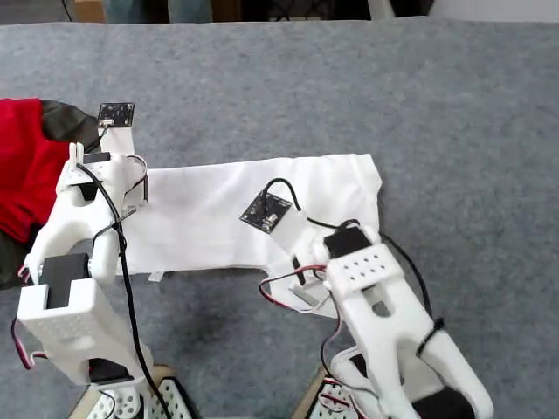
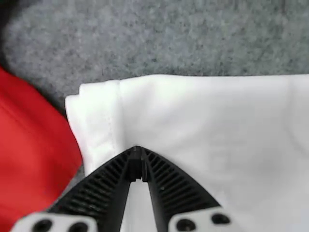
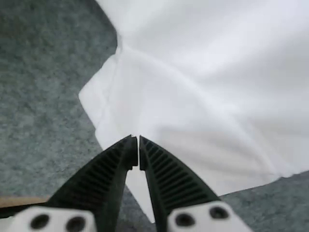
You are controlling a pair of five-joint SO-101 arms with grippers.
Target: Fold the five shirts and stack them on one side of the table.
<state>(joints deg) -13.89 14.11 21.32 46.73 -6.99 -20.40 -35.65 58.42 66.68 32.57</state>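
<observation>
White shirt [image 1: 218, 209] spread on the grey table [image 1: 437, 105], both my grippers on it.
High: red cloth [image 1: 22, 166] just beside the shirt. Left wrist: my left gripper [image 2: 137, 162] pinched onto its hem. Right wrist: my right gripper [image 3: 135, 145] pinched onto its edge.

The white shirt [image 1: 218, 218] was smooth, matt cloth with stitched hems; the red shirt [image 1: 22, 166] looked like soft matt cloth too. The table [image 1: 349, 87] had a rough, fuzzy grey felt-like covering. The left gripper [image 2: 137, 164] and right gripper [image 3: 135, 147] were black ribbed matt plastic, the arm shells [image 1: 384, 288] smooth white plastic
</observation>
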